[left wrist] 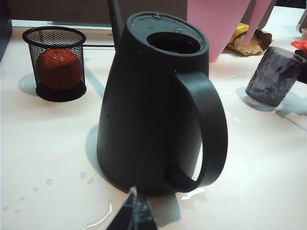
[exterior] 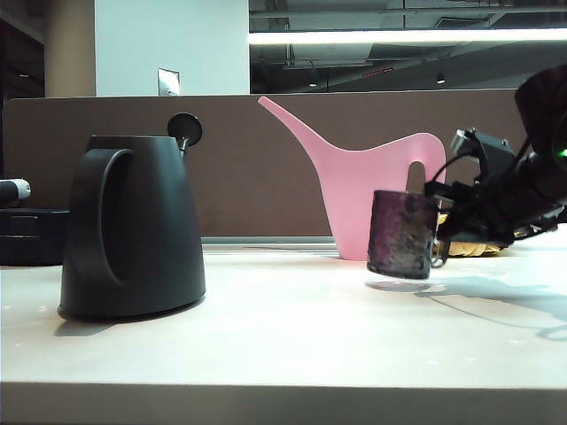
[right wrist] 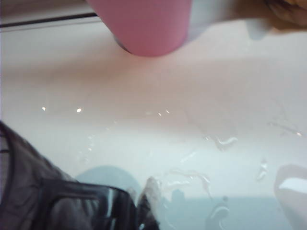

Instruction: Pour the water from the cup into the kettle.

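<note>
The black kettle [exterior: 133,230] stands at the table's left, its round top opening [left wrist: 173,42] uncovered. The small dark dimpled cup [exterior: 403,235] hangs just above the table at the right, slightly tilted, a shadow under it. My right gripper [exterior: 440,232] reaches in from the right and is shut on the cup's thin handle [right wrist: 86,203]; its fingertips [right wrist: 146,201] press together beside the cup wall [right wrist: 24,187]. My left gripper [left wrist: 134,211] hovers low in front of the kettle's handle [left wrist: 211,134], its tips together with nothing between them.
A pink long-spouted watering can [exterior: 372,186] stands right behind the cup. A black mesh basket [left wrist: 55,62] holding a red ball sits beyond the kettle. A crumpled yellow wrapper [left wrist: 247,40] lies near the can. Water drops and small puddles [right wrist: 211,143] dot the tabletop.
</note>
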